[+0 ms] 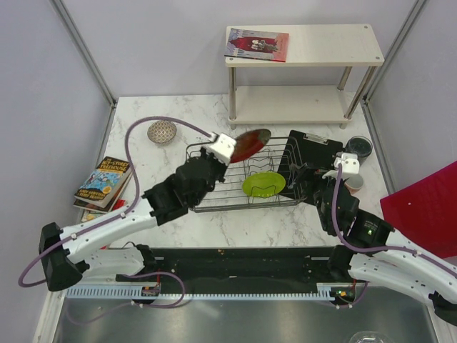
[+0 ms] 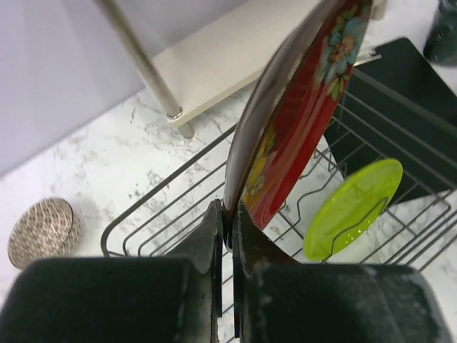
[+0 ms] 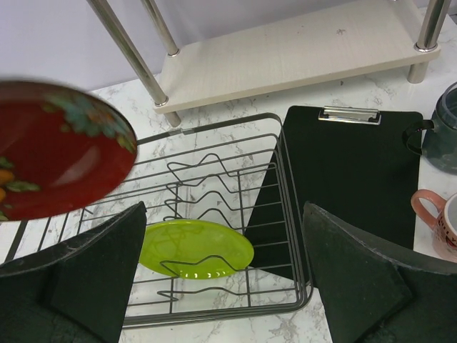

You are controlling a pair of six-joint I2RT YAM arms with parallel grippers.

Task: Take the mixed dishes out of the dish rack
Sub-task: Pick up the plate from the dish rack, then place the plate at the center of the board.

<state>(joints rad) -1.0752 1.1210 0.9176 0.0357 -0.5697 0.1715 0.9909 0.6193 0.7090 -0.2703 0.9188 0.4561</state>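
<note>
A white marble-topped table (image 1: 214, 229) fills most of the room in front of me, and at its far edge stands a cream two-tier shelf on metal legs (image 1: 321, 43). Mid-table sits the dark wire dish rack with upright dividers (image 1: 235, 206). A flat black clipboard with a metal clip (image 1: 310, 153) lies right against the rack's right end. A small stack of colourful paperback books (image 1: 106, 182) rests near the table's left edge.

The red floral-patterned dish (image 1: 250, 145) is up in the air over the middle part of the rack, tilted on edge. The left gripper (image 2: 230, 214) is clenched on its rim. The lime-green round plate (image 1: 263, 184) is still in the rack, lying low among the dividers toward the right end.

A grey-beige patterned small bowl (image 1: 162, 131) sits on the marble, left of the rack and apart from it. The dark green-black cup (image 1: 359, 147) and the small pink cup (image 1: 353, 183) stand to the right of the clipboard.

The right gripper (image 3: 221, 214) hovers over the rack's right end, its jaws spread wide and holding nothing.
</note>
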